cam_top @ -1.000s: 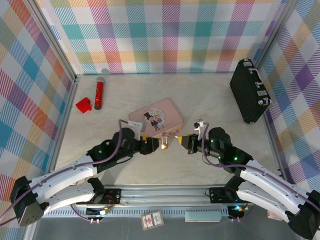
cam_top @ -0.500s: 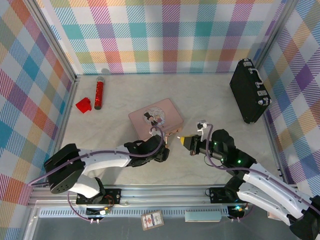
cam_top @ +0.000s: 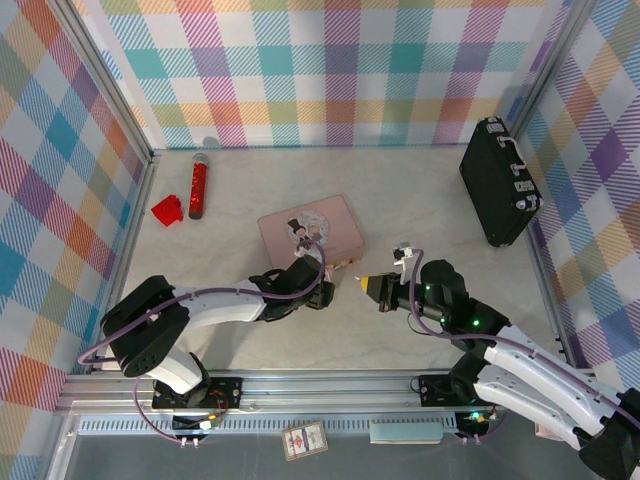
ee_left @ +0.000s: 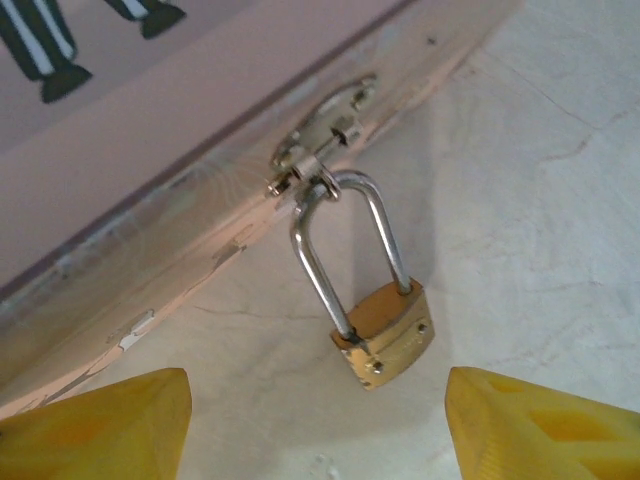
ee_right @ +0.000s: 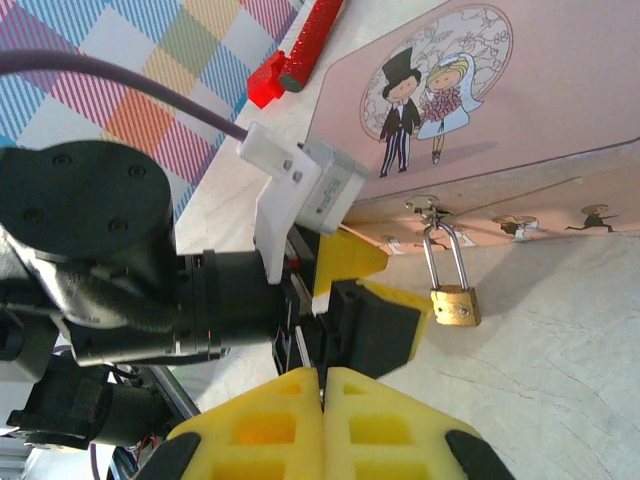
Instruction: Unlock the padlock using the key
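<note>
You're early on: padlock (ee_left: 385,335) hangs, looks locked, on the pink tin's (ee_left: 150,130) clasp (ee_left: 320,150), just ahead of left gripper (ee_left: 320,425), spread wide, not touching. Right gripper (ee_right: 322,400) is clenched (can't tell if the key's inside). Inserting and turning remain.

Table (cam_top: 420,200), pale marbled top. On it: pink tin (cam_top: 335,225), centre; padlock (ee_left: 385,338) at its near edge, hung from the latch (ee_left: 322,150); red cylinder (cam_top: 198,187) and red block (cam_top: 167,209), far left; black case (cam_top: 498,182), far right.
</note>
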### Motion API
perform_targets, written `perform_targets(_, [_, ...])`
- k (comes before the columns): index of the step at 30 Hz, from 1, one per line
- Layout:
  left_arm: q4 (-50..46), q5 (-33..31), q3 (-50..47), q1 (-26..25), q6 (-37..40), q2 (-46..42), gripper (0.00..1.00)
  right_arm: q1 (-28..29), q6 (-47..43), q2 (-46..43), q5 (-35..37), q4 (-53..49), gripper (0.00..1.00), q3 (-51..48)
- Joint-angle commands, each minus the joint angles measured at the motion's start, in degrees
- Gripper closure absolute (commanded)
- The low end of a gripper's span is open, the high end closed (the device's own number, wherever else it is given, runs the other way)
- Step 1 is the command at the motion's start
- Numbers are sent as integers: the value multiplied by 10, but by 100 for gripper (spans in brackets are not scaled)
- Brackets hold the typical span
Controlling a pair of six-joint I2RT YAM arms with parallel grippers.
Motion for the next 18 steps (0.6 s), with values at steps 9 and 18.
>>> perform_targets(9, [200, 106, -100, 58, -9, -49, 28, -1, 15, 18, -14, 24, 100, -1])
perform_targets(18, [367, 110, -156, 56, -100, 7, 28, -1, 19, 18, -17, 28, 100, -6])
